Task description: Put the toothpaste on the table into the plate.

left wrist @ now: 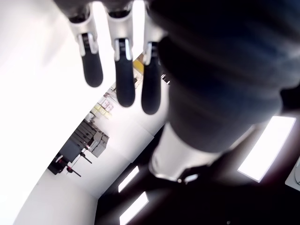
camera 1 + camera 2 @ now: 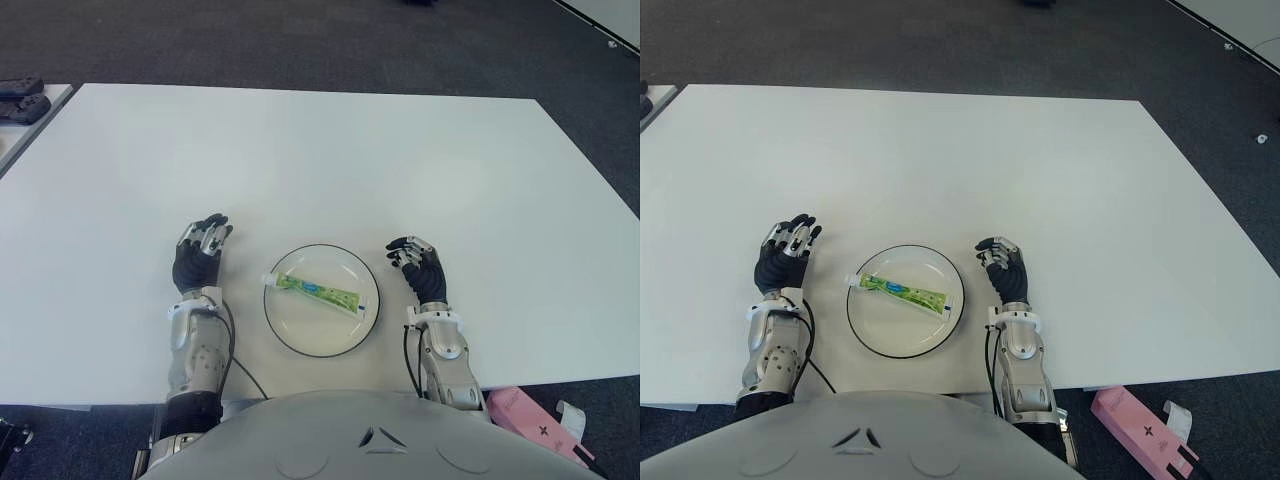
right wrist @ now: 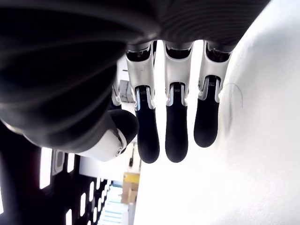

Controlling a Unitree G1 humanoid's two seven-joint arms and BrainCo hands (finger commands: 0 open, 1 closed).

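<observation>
On the white bench (image 2: 330, 150), directly in front of the robot, the toothpaste (image 2: 318, 293) already lies inside the plate (image 2: 300, 340), a green tube stretched at a slant across the white dish with its cap end just over the rim on the robot's left. Both hands are empty. To the left of the plate, the left hand (image 2: 197, 257) shows with its fingers extended and loosely spread, holding nothing; its wrist view shows three straight fingertips with nothing between them. Just right of the plate, the right hand (image 2: 420, 265) shows with its fingers only gently bent, also carrying nothing, and its own wrist view confirms open, unloaded fingers above the white surface. Neither hand touches the plate or the tube. Judged from how things lie, the task looks finished: the tube lies on the plate (only its cap end sticking out over the dark-edged rim) and nothing appears left to do but keep the hands clear. Beyond the bench, a pink box (image 2: 535, 425) lies on the floor to the robot's right.
</observation>
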